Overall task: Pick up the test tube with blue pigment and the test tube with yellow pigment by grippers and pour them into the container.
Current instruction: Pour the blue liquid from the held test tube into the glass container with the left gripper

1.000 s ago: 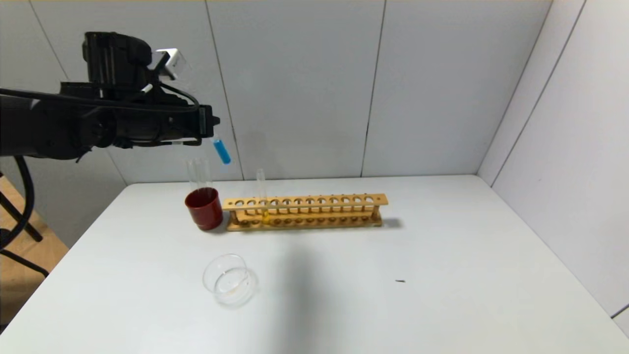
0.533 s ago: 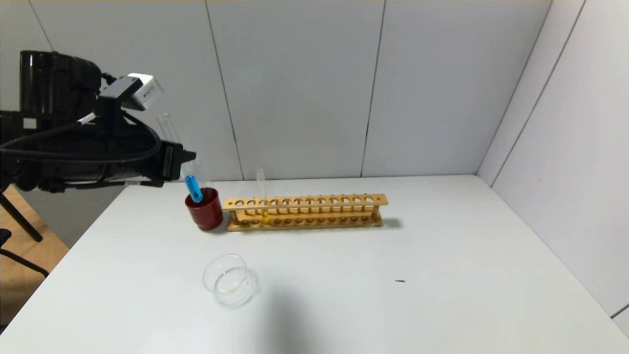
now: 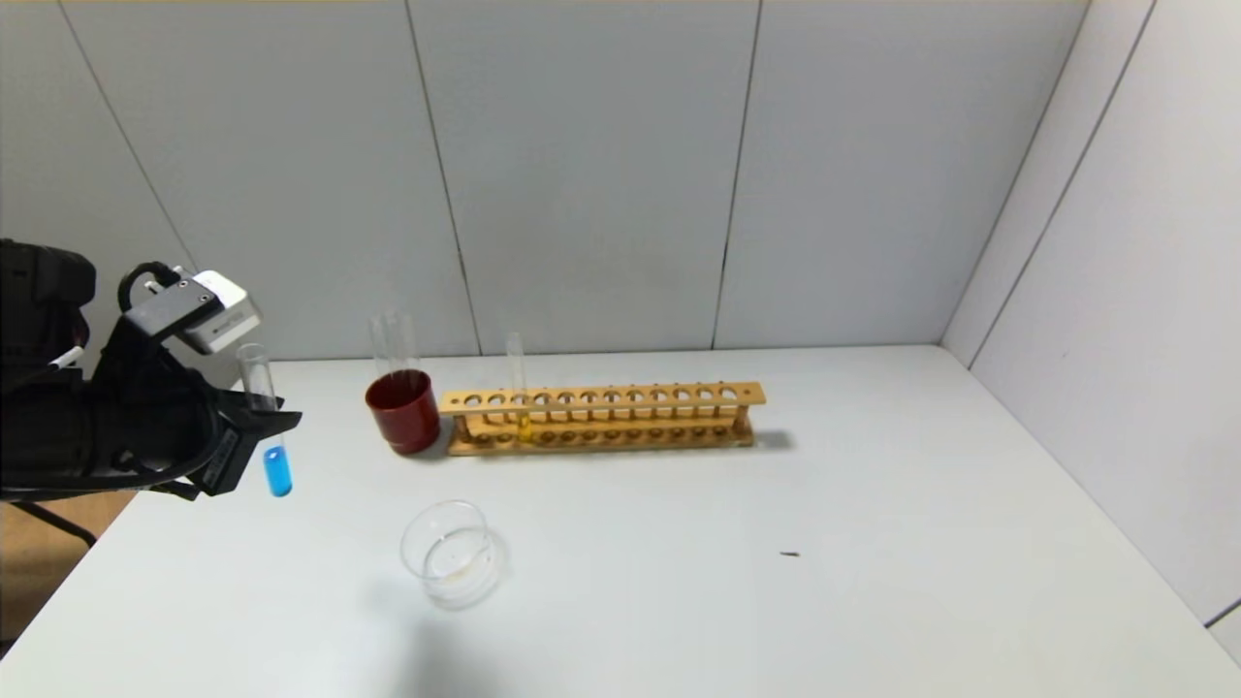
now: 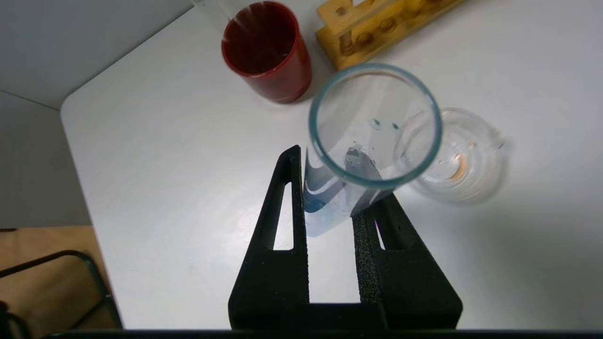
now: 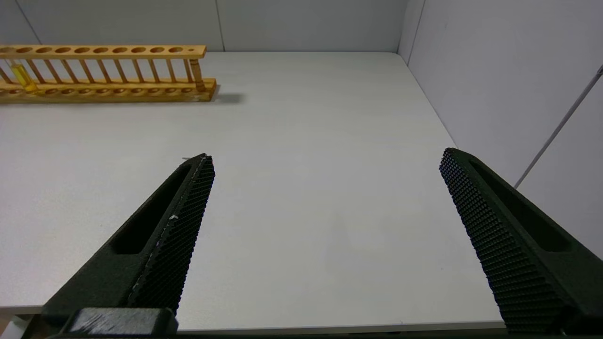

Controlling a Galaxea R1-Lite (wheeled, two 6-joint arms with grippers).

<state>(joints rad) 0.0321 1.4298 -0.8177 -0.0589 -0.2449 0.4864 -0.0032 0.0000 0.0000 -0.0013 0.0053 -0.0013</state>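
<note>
My left claw (image 3: 254, 427) is clamping the slim clear glass test tube with blue pigment (image 3: 269, 422) upright, left of the low round clear glass container (image 3: 452, 553) on the white tabletop (image 3: 776, 543). Beyond that container, the yellow-pigment test tube (image 3: 519, 388) is standing in the wooden rack (image 3: 601, 417). My right claw (image 5: 325, 207) is gaping wide.

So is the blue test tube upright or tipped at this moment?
Upright, not pouring: the test tube with blue pigment stands near vertical in the left gripper, liquid pooled at its bottom, off to the side of the container.
</note>
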